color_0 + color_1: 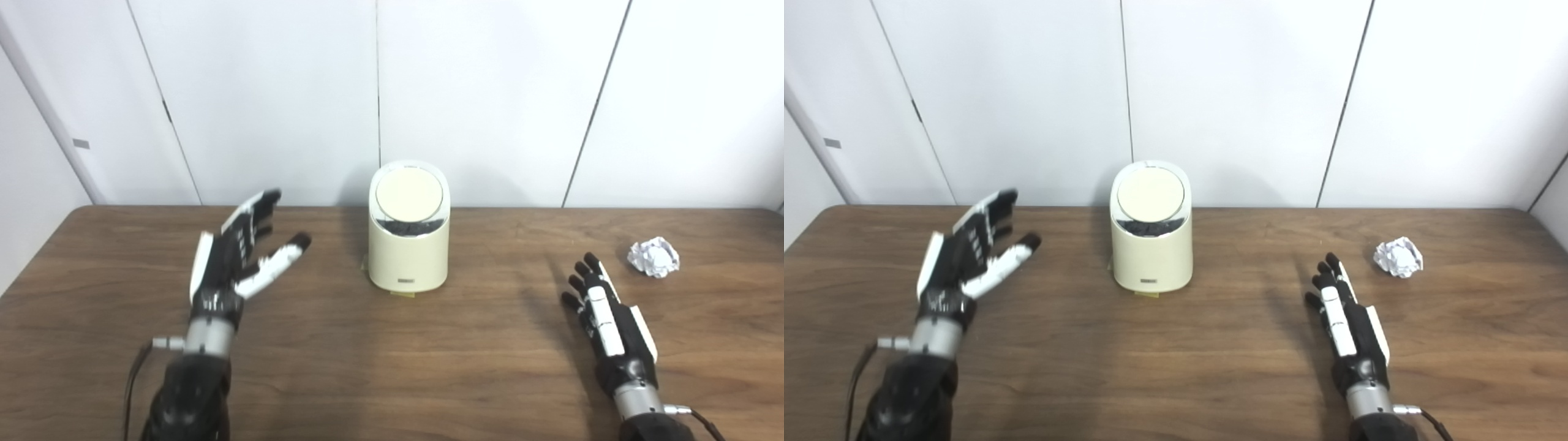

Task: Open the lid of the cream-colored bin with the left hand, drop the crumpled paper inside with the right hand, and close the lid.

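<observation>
- The black-and-white left hand is held empty with fingers spread, raised left of the bin.
- The right hand is extended flat and empty, near the crumpled white paper ball.
- The smooth cream-colored cylindrical bin, with its round lid tilted, is set mid-desk by the far edge of the brown wood-grain desk.

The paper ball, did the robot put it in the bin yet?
Not yet. Nothing looks done: the crumpled paper lies on the table, right of the cream-colored bin, whose lid has not been lifted. The left hand is open beside the bin and the right hand is open near the paper, both empty. Opening the lid, dropping the paper in and closing are all left.
</observation>
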Controlling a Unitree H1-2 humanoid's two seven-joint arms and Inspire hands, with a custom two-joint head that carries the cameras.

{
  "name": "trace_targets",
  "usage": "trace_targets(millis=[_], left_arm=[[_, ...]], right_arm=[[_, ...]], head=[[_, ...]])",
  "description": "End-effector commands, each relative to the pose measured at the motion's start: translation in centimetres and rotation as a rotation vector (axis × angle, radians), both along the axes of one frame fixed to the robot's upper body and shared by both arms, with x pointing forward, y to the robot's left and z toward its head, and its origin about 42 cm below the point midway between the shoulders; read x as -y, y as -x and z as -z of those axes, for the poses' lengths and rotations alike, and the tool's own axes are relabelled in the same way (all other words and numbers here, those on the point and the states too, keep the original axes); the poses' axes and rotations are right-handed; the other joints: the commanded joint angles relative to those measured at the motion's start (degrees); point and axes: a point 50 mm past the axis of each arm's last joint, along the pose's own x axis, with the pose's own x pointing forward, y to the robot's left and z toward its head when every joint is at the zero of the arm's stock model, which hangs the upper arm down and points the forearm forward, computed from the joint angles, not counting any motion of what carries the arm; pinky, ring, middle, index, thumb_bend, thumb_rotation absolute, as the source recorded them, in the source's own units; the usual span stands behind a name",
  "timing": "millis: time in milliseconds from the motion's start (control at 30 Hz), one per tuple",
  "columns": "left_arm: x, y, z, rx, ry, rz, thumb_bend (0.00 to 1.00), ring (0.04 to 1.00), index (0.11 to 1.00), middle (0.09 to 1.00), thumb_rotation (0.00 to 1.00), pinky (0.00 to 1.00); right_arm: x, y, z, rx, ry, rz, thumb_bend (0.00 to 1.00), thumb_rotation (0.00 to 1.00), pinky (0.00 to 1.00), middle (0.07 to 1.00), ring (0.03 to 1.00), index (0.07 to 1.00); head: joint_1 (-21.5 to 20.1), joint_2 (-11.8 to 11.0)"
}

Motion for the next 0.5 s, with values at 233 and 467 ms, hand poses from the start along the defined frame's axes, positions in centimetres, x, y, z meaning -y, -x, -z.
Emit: trace_targets(millis=[233,467], left_arm=[[3.0,-3.9,-7.8,0.151,-0.192,0.084,0.89,0.888,0.885,0.885,0.26,0.86],[5.2,-7.4,-10.4,0.136,-0.419,0.091,0.92,0.886,0.875,0.872,0.27,0.87]], right_arm=[[0.0,-0.8,-0.7,0.038,-0.007,-0.005,0.48,0.81,0.95,0.963,0.949,0.98],[-0.1,-1.0,-0.4,0.035,0.002,-0.008,0.48,0.82,0.95,0.96,0.949,0.981]], head=[[0.4,-0.3],[0.3,-0.5]])
